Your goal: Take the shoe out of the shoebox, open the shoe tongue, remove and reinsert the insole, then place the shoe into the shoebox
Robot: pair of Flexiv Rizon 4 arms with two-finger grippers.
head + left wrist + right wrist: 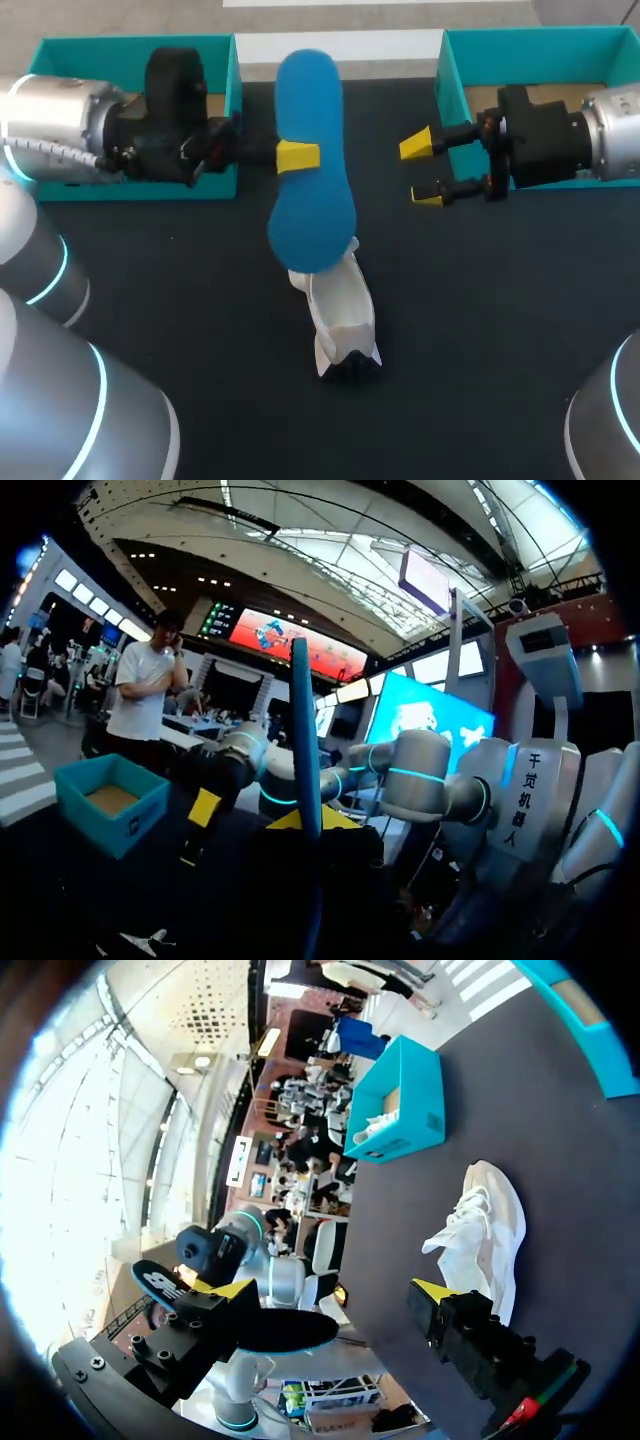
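Observation:
A large blue insole hangs in the air over the middle of the table, with my left gripper shut on its edge. Seen edge-on in the left wrist view, the insole rises out of that gripper. Under the insole's near end a white shoe lies on the black table. My right gripper stands open to the right of the insole, with nothing between its fingers. In the right wrist view the insole is ahead of that gripper, and the shoe lies beyond one finger.
A teal shoebox stands at the back left under my left arm. A second teal shoebox is at the back right behind my right arm. The left box holds a white shoe.

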